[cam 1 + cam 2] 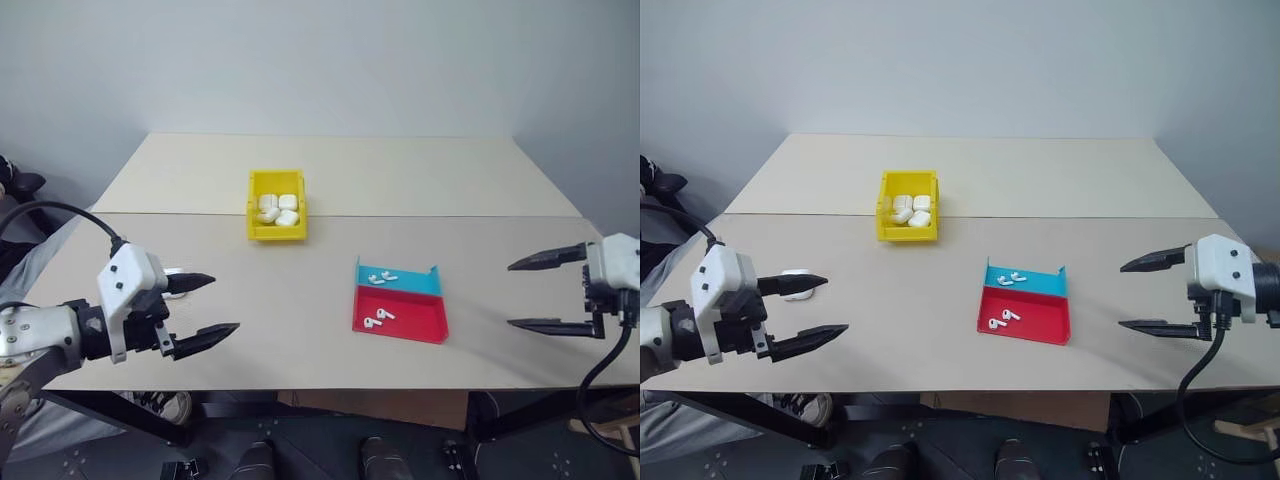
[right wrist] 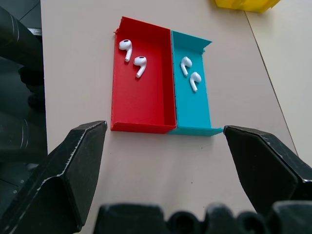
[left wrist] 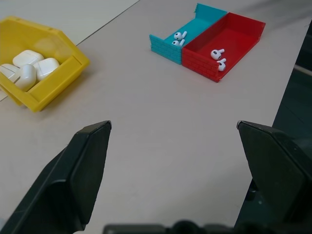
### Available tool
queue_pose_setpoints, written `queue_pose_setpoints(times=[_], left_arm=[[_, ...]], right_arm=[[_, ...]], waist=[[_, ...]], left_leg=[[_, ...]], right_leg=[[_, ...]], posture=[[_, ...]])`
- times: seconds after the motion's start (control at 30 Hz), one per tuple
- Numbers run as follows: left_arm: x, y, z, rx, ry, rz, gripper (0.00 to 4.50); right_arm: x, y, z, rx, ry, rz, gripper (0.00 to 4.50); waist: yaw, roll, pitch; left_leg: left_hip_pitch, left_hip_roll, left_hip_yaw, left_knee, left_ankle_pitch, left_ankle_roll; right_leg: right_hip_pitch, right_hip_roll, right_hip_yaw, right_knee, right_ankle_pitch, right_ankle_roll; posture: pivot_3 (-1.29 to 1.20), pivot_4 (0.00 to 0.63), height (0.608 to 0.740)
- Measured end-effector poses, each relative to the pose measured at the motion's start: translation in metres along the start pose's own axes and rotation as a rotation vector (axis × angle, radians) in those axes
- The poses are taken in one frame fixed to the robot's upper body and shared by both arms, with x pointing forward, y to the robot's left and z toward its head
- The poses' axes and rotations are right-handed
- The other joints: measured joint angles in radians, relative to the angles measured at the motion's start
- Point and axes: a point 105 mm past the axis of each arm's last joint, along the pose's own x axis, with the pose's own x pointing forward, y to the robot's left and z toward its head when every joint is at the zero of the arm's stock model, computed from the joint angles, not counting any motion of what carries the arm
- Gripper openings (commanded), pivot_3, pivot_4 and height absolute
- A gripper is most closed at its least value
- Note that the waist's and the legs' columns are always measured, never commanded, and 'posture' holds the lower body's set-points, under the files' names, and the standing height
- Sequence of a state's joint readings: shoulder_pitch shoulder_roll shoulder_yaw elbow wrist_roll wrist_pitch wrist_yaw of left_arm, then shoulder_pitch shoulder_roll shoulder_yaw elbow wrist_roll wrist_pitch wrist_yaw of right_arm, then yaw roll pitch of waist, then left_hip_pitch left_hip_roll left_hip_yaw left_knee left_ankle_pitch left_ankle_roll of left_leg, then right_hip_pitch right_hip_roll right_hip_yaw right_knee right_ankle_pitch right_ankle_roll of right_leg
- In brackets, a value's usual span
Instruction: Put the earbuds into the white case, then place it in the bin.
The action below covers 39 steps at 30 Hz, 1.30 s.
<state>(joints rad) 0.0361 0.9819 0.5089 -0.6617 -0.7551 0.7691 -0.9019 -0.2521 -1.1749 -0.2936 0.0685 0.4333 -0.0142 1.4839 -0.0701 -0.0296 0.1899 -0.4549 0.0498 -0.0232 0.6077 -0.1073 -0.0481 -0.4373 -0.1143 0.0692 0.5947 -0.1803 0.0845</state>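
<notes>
Two earbuds lie in the red half and two earbuds in the blue half of a flat tray at mid-table. One white case lies on the table at the left, just behind my left gripper, which is open and empty. The yellow bin stands farther back and holds several white cases. My right gripper hovers open and empty to the right of the tray, pointing toward it.
A seam runs across the tabletop under the bin. The table's front edge lies close under both grippers. Bare tabletop separates the tray, the bin and the lone case.
</notes>
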Motion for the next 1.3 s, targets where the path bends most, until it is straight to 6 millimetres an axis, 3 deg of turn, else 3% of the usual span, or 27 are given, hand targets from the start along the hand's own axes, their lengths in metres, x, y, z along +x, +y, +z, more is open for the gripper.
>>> queue_pose_setpoints(times=[0.37,0.57,0.7,0.8,0.87,1.07,1.3], left_arm=[[0.001,0.007,0.000,0.071,0.068,0.141,4.50],[0.005,0.021,-0.003,0.052,0.121,0.350,4.50],[0.013,0.038,0.010,-0.047,0.120,0.508,4.50],[0.019,0.055,0.008,-0.166,0.172,0.626,4.50],[0.022,0.061,0.003,-0.214,0.222,0.670,4.50],[0.045,0.077,0.013,-0.327,0.198,0.738,4.50],[0.023,0.104,-0.017,-0.499,0.332,0.964,4.50]], right_arm=[[0.003,-0.003,0.001,0.004,-0.005,-0.017,4.46],[0.006,-0.004,-0.001,0.008,0.008,-0.005,4.46],[0.006,-0.006,-0.002,0.014,0.004,-0.012,4.46],[0.007,-0.007,-0.001,0.014,0.001,-0.014,4.46],[0.007,-0.009,-0.001,0.015,0.001,-0.021,4.46],[0.010,-0.009,-0.002,0.041,0.001,-0.036,4.46],[0.014,-0.004,-0.005,0.069,0.010,-0.032,4.46]], waist=[[0.001,0.000,0.000],[0.001,0.000,0.000],[0.009,0.000,0.000],[0.011,-0.001,0.000],[0.009,-0.002,0.000],[0.007,-0.003,0.001],[0.010,-0.003,0.001]], left_leg=[[0.000,0.000,0.000,-0.001,0.000,0.000],[0.000,0.000,0.000,0.001,0.000,0.000],[0.001,-0.001,-0.002,0.002,0.000,0.000],[0.009,-0.001,-0.003,0.003,0.000,0.000],[0.010,-0.001,-0.004,0.003,0.000,0.000],[0.010,-0.002,-0.005,0.000,0.000,0.000],[0.011,-0.002,-0.005,-0.002,0.000,0.000]], right_leg=[[0.000,0.000,0.000,0.000,0.000,0.000],[0.001,0.000,0.000,0.000,0.000,0.000],[0.004,0.002,0.000,0.001,0.000,0.000],[0.016,0.003,0.000,0.001,0.000,0.001],[0.017,0.002,0.000,0.000,0.000,0.001],[0.016,0.003,0.000,0.003,0.000,0.001],[0.014,0.004,0.000,0.006,0.000,0.001]], posture=[[0.00,0.150,0.740],[0.00,0.150,0.740],[0.00,0.150,0.740],[0.00,0.150,0.740],[0.00,0.150,0.740],[0.00,0.150,0.740],[0.00,0.150,0.740]])
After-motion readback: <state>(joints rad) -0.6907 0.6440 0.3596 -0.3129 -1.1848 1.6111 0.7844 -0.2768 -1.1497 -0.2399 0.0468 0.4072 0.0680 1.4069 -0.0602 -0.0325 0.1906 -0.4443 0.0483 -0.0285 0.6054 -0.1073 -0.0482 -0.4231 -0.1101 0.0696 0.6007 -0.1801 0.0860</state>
